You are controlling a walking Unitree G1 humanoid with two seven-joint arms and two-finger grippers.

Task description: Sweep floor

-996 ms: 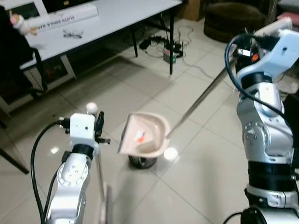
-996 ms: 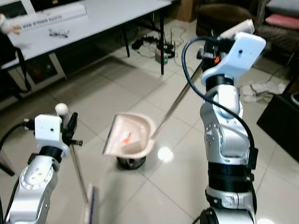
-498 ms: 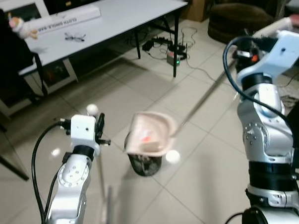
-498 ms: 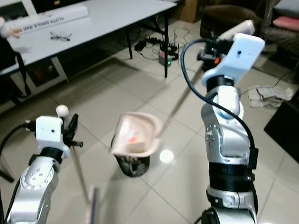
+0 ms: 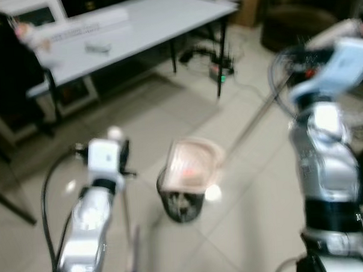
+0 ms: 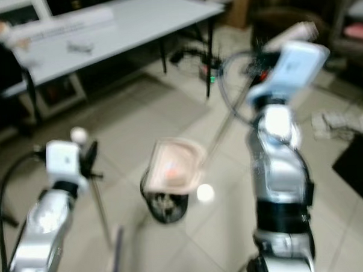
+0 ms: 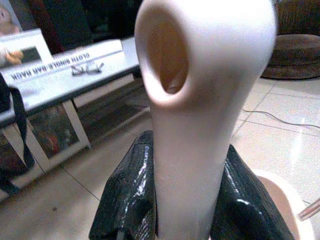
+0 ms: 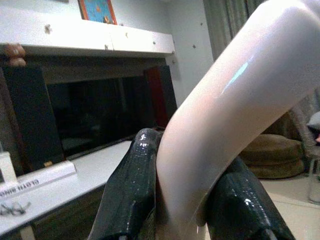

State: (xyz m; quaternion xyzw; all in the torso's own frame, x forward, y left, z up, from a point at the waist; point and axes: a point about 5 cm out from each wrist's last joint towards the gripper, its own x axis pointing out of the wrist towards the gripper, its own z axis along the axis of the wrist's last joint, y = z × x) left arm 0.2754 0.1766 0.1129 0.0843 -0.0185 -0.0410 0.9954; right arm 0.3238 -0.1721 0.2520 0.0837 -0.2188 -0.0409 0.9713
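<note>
Tiled floor [image 5: 246, 229] beside a white table [image 5: 140, 23]. The right tool [image 8: 195, 200] is clamped on the dustpan handle [image 8: 225, 115], holding the dustpan [image 5: 189, 166] over the bin [image 5: 183, 202]. The left tool [image 7: 190, 200] grips the broom handle [image 7: 200, 100]. Judged stage: debris collected, emptying remains.

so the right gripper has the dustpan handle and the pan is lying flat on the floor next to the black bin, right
Not quite. The right gripper does clamp the dustpan handle, but the dustpan is not lying flat on the floor. The left eye view shows it raised and tipped over the black bin, with an orange scrap in the pan.
</note>
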